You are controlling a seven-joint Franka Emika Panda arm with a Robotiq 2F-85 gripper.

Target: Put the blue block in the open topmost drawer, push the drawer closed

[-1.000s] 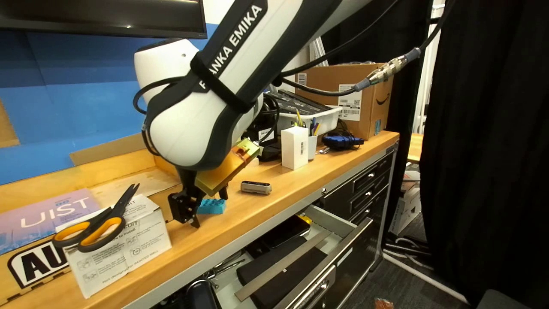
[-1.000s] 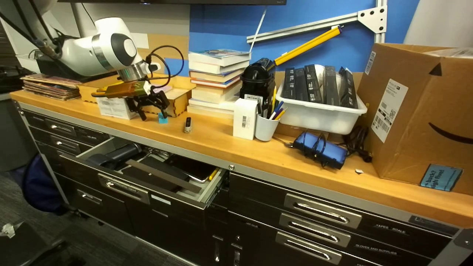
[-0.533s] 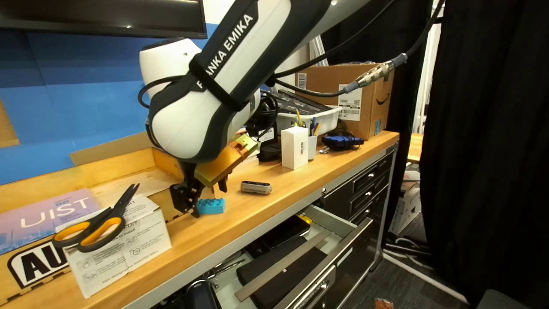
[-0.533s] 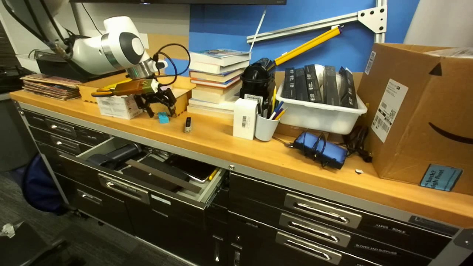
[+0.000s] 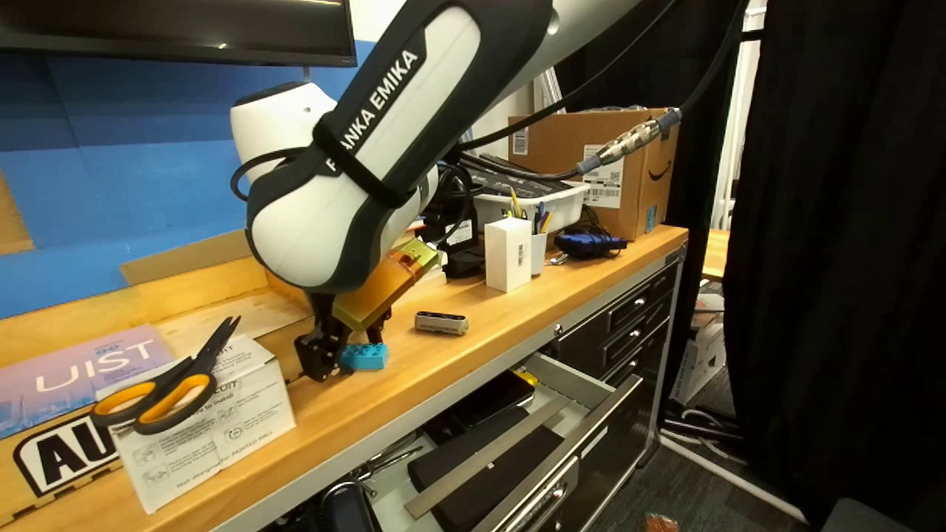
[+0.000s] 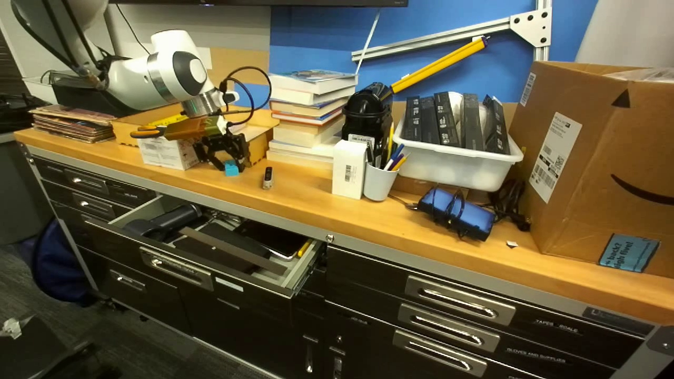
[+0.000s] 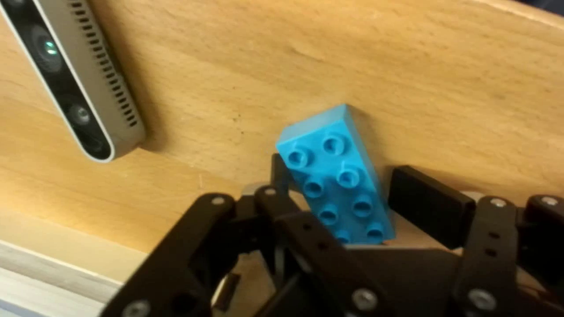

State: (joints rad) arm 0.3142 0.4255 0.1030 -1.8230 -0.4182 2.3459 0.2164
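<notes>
The blue block (image 7: 324,169), a studded toy brick, lies flat on the wooden worktop, as both exterior views also show. My gripper (image 7: 339,179) is down around it with its jaws partly closed. In the wrist view the left fingertip is at the block's left side, partly hidden by it; whether they touch I cannot tell. A strip of worktop shows between the block and the right pad (image 7: 427,207), so the jaws are still open. The near end of the block is hidden behind the gripper. Below the worktop, the topmost drawer (image 6: 116,247) stands pulled out.
A small grey camera (image 5: 441,323) lies beside the block. Scissors (image 5: 170,391) rest on a white carton (image 5: 244,414) on the opposite side. Stacked books (image 6: 310,123) and an upright white box (image 6: 348,169) stand farther along. Inside the drawer are dark cases and tools.
My gripper has shifted slightly, come down around the block, and its jaws have drawn closer together. The block stays on the worktop and the drawer has not moved.
</notes>
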